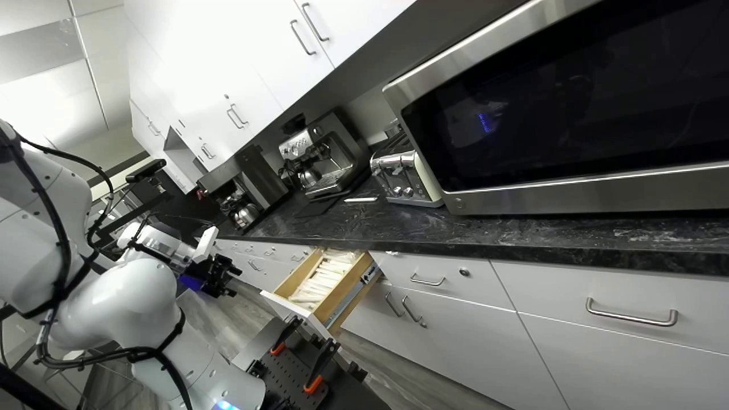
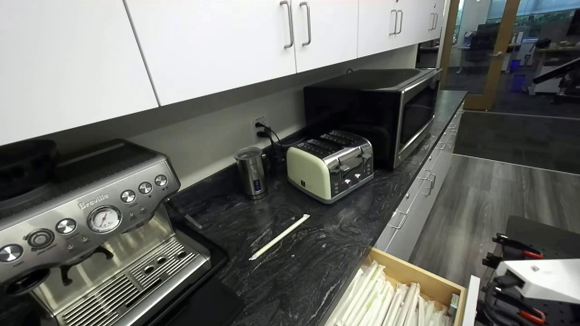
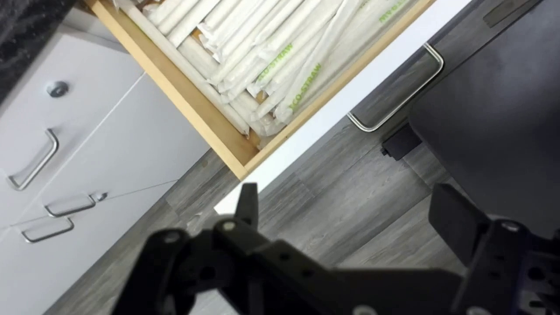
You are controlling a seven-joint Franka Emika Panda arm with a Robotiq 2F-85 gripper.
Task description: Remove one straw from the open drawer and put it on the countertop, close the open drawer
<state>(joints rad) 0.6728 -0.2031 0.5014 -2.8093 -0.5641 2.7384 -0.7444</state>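
The drawer [image 1: 345, 295] stands open below the countertop [image 1: 490, 232]. In an exterior view its wood side [image 2: 419, 273] shows, and in the wrist view its wood side [image 3: 175, 98] and white front appear. Several paper-wrapped straws [image 3: 258, 43] lie in it. One wrapped straw [image 2: 280, 237] lies on the dark countertop [image 2: 326, 253] in front of the toaster; it also shows in an exterior view [image 1: 360, 200]. My gripper [image 1: 232, 281] is open and empty, out in front of the drawer. In the wrist view the gripper [image 3: 345, 190] has one finger overlapping the drawer front's corner, with floor between the fingers.
A toaster [image 2: 312, 170], a steel jug [image 2: 252, 174], an espresso machine [image 2: 104, 217] and a microwave [image 2: 362, 108] stand on the countertop. A dark mount board with orange-tipped clamps [image 1: 293, 364] sits close to the drawer front. The drawer handle [image 3: 402, 98] faces a dark surface [image 3: 494, 113].
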